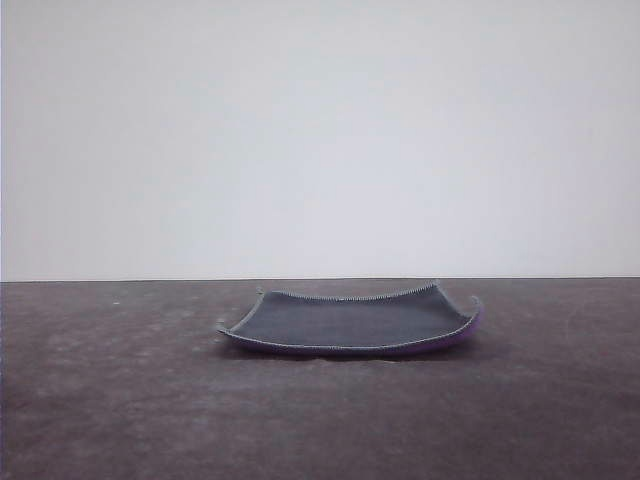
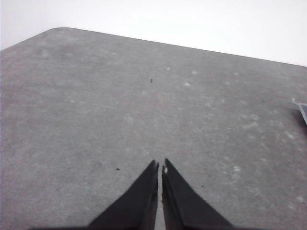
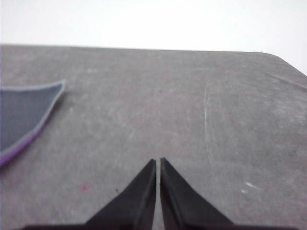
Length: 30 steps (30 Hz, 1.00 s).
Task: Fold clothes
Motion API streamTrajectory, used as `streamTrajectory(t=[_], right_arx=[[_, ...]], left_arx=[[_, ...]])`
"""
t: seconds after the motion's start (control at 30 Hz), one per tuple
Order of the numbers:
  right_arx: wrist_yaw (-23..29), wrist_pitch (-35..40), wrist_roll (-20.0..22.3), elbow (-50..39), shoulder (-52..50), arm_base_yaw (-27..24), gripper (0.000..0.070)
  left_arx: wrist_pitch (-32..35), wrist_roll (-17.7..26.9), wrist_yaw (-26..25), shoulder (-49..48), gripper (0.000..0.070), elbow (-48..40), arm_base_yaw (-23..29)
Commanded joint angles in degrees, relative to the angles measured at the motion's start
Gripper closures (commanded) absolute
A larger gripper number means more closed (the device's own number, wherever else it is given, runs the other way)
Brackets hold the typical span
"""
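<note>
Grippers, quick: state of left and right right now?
Left gripper: closed, holding nothing, above bare table.
Right gripper: closed, holding nothing, apart from the cloth.

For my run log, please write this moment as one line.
stage: before fold | cloth: flat, unfolded, grey face up, corners curled | left gripper: shut, empty | right gripper: shut, empty | table

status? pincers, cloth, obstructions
Left pincer shut, empty, above bare table. Right pincer shut, empty. Cloth unfolded, grey face up, corners curled.
</note>
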<state>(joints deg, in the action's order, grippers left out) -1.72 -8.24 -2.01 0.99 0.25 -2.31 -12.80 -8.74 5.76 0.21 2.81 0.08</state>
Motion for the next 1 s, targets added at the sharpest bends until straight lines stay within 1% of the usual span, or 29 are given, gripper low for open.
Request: streamTrajectory(t=[0.0,0.1,0.2,0.27,0.3,0.37,0.43,0.53,0.6,0.7,0.77,0.9,0.97], right_arx=[[0.07,0.89,-3.25,0.38,-0.02,0.02,0.0692],[0.33,0.80,-4.46,2.61,0.94,0.02,0.0695],[0.17,0.49,-6.57,7.01,4.06,0.04,0.0695],[-0.02,-0.15,-8.29,11.76,7.58,0.19,0.0695],[0.00,-0.45,-8.51,14.46,9.70,0.35,0.0696],[0.04,-1.15,-8.26,20.33,14.69,0.53,0.0696],[0.04,-2.34,-7.33,26.13,20.19,0.61,0.0696],[0.00,-6.59,-4.80,35.37,29.57,0.68,0.0696],[-0.60,-9.72,-2.83,41.08,36.15,0.68,0.0695],[-4.09,-12.49,-1.09,48.05,45.43,0.68,0.0695],[-6.73,-12.88,-0.65,51.28,50.56,0.68,0.0695],[-12.07,-12.79,-0.51,55.29,59.20,0.78,0.0695],[-12.58,-12.79,-0.49,56.36,62.92,1.01,0.0695]], left_arx=[[-0.46,-2.05,0.15,0.05,0.0696,0.54,-0.09],[-0.41,-2.36,0.62,0.83,0.0696,3.95,-0.09],[-0.15,-4.68,1.51,3.77,0.0696,9.22,-0.09],[1.12,-7.74,1.48,7.23,0.0696,13.46,-0.09],[1.85,-8.72,1.42,9.13,0.0696,15.65,-0.11],[2.93,-8.76,1.01,13.70,0.0696,20.63,-0.11],[3.27,-7.84,0.54,18.67,0.0696,25.67,-0.11],[3.32,-5.37,-1.09,27.07,0.0696,33.34,-0.11],[3.13,-3.75,-4.09,33.27,0.0696,38.39,-0.11],[1.24,-1.95,-9.94,42.73,0.0696,45.49,-0.11],[-1.16,-0.76,-12.03,48.47,0.0696,49.63,-0.14],[-5.36,2.76,-12.42,58.73,0.0696,55.95,-0.78],[-5.79,4.23,-12.31,63.10,0.0696,57.72,-0.85]])
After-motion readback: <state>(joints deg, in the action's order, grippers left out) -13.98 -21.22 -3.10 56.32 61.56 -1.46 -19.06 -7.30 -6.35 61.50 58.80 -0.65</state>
